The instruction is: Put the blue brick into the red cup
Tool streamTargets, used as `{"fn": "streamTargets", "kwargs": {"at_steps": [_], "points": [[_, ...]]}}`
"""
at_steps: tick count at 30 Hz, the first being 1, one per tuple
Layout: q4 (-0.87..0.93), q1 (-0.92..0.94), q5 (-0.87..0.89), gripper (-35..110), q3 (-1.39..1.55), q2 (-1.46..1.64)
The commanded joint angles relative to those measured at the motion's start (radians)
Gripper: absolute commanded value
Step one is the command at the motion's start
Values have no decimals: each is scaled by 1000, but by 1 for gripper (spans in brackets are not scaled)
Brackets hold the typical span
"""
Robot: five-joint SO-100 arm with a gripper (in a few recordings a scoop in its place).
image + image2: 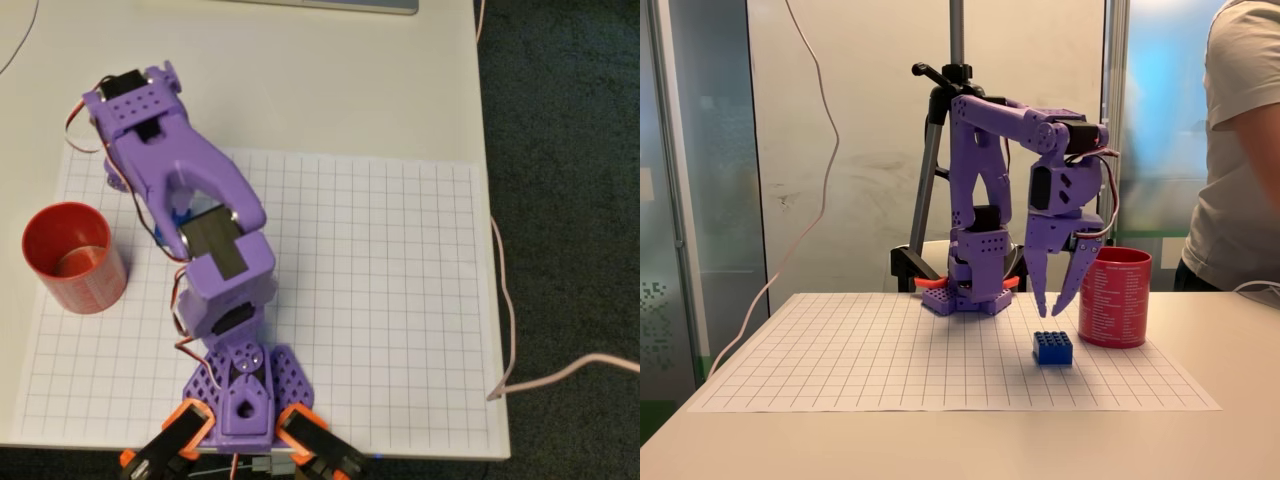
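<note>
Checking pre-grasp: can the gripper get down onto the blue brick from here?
Probably yes. The gripper hangs closed right above the blue brick, nothing between them; the red cup stands apart beside it.

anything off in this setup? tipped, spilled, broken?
Nothing stands out. The red cup stands upright on the grid sheet, the blue brick sits flat beside it, and the gripper hangs closed just above the brick. Nothing spilled or visibly damaged.
</note>
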Motion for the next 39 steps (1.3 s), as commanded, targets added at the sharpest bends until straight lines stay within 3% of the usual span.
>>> {"fn": "streamTargets", "kwargs": {"at_steps": [1, 2, 4, 9, 39], "points": [[0, 3, 29, 16, 15, 66], [17, 2, 21, 22, 17, 64], [63, 21, 15, 57, 26, 67], [164, 43, -146, 64, 0, 64], [-57, 127, -146, 58, 118, -115]]}}
